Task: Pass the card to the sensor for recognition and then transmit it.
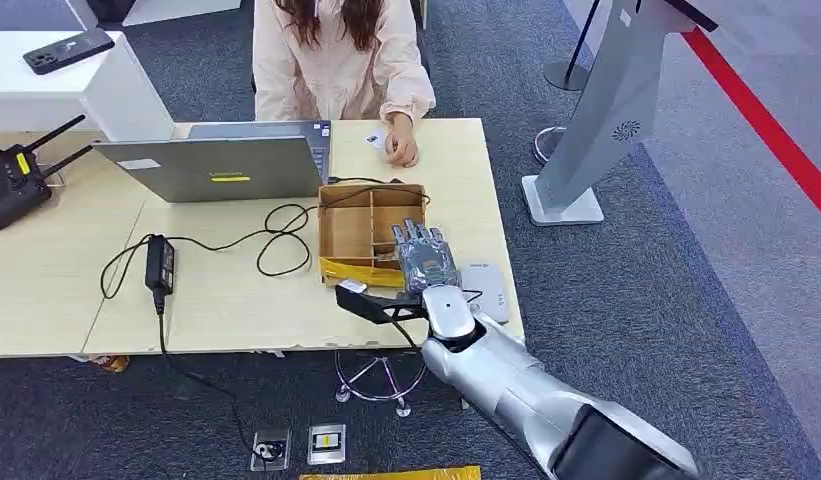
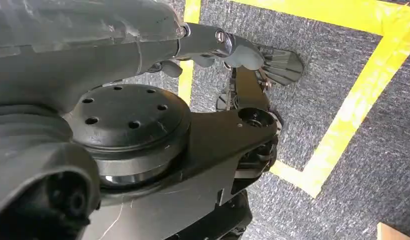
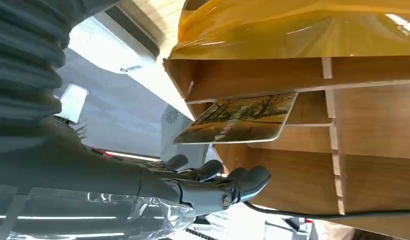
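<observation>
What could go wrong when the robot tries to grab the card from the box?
The card leans inside a slot of the box, and the right hand hovers open over it. Thick fingers may not fit between the dividers, so the card could slip or drop flat. Pushing in could shove the light box along the table. A cable lies beside the box and might snag.
</observation>
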